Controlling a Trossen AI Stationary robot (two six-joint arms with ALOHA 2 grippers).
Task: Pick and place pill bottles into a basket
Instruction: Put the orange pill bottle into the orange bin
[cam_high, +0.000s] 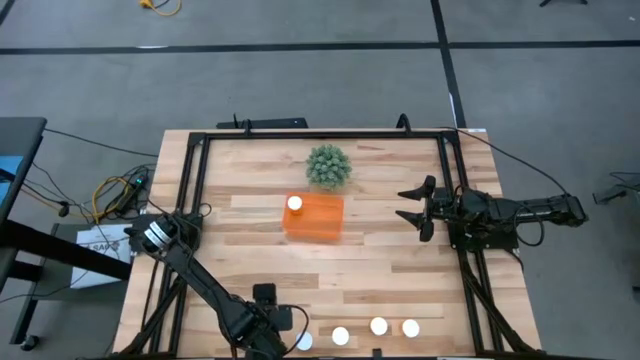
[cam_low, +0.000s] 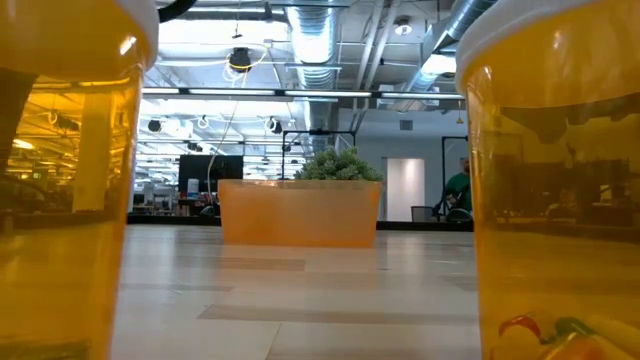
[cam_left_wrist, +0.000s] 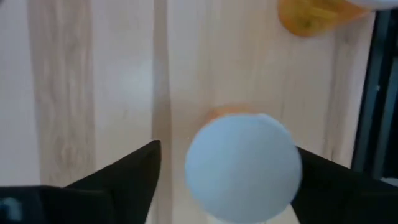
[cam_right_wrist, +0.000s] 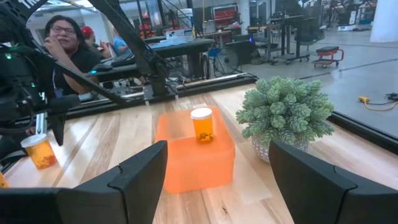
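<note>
**Near the table's front edge: left gripper straddling a bottle, one bottle already in the basket**

At the front edge of the table (cam_high: 250, 180) I count four white caps in a row in the high view: one beside my left gripper (cam_high: 285, 338), then three more pill bottles (cam_high: 340, 336) running toward the right arm's side. A fifth bottle (cam_high: 294, 204) stands upright inside the orange basket (cam_high: 320, 222), in its corner on the left arm's side. With the one between my left fingers, that makes six I can see; I cannot find any others.

From the left wrist, the fingers (cam_left_wrist: 118, 180) are spread apart with a white cap (cam_left_wrist: 244, 167) sitting between them, not clamped as far as I can tell. One further orange bottle (cam_left_wrist: 308, 15) lies beyond it.

My right gripper (cam_high: 415, 205) waits at the right side of the table, level with the basket, its fingers (cam_right_wrist: 134, 177) wide apart and holding nothing. One green plant (cam_high: 327, 166) stands just behind the basket. A person (cam_right_wrist: 62, 43) sits beyond the table.
</note>
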